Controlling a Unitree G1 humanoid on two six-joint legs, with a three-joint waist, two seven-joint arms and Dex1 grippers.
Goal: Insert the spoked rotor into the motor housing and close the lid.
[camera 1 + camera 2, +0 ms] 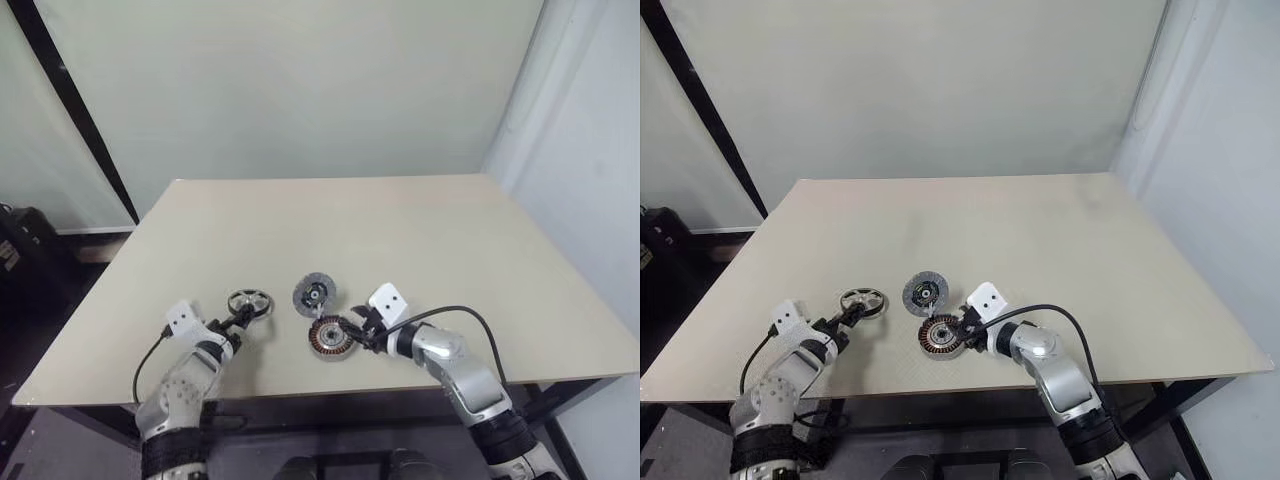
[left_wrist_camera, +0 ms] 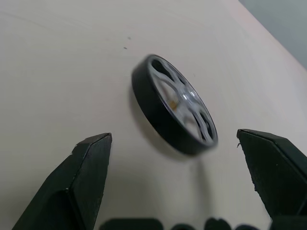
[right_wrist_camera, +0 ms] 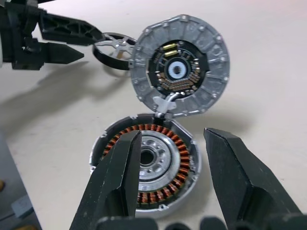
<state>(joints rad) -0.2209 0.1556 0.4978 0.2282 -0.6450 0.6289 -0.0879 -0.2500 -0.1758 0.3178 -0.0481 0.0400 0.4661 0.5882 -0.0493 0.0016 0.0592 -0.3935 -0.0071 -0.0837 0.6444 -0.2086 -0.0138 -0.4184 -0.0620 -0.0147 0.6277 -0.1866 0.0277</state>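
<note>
The spoked rotor (image 2: pixel 173 103) is seen tilted on the table (image 1: pixel 400 230), just ahead of the left gripper (image 1: pixel 240 322), whose two black fingers are spread wide with nothing held between them; the rotor lies in line with the gap, apart from both fingertips. A dark outer rim and shiny silvery spokes around a hub are shown.

The motor housing (image 3: pixel 148 165) is found just in front of the right gripper (image 1: pixel 352 332). Its fingers are parted about halfway and appear to hover over the housing's near edge; whether one finger touches it cannot be told. Nothing is gripped. A ring of coppery-brown windings is seen around a silvery centre, which looks empty apart from its own hub.

The lid (image 3: pixel 181 66) lies just beyond the housing, seemingly touching its far edge, its speckled grey face and dark centre turned up. The rotor lies to its left.
</note>
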